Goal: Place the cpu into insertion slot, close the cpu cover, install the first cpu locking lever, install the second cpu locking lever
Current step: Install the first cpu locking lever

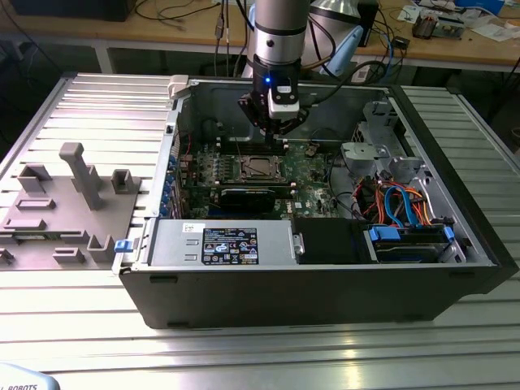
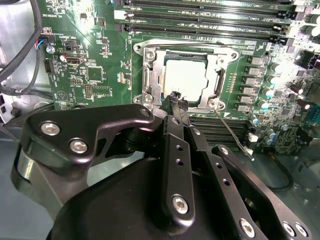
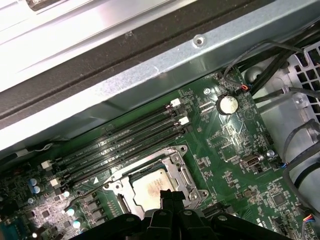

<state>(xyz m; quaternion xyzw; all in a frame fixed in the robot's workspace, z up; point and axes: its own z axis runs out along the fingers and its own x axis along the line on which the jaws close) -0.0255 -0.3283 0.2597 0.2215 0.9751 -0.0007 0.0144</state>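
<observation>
our claw point(image 2: 177, 102) hangs pressed together just over the cpu cover point(image 2: 183, 77), its tips hiding part of the frame's near edge. we count one cpu point(image 2: 186, 76) seated in the insertion slot point(image 3: 155, 187), cover down.

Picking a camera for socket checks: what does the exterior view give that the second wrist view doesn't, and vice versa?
Exterior view alone: the whole open computer case on the ribbed table, the grey fixture tray at the exterior view's left, the drive cables, and the arm above the board.

Second wrist view alone: close detail of the cpu cover lying flat over the cpu, and a thin wire lever angling away from the socket.

Both: the green motherboard, the socket, and the gripper by the socket's edge.
</observation>
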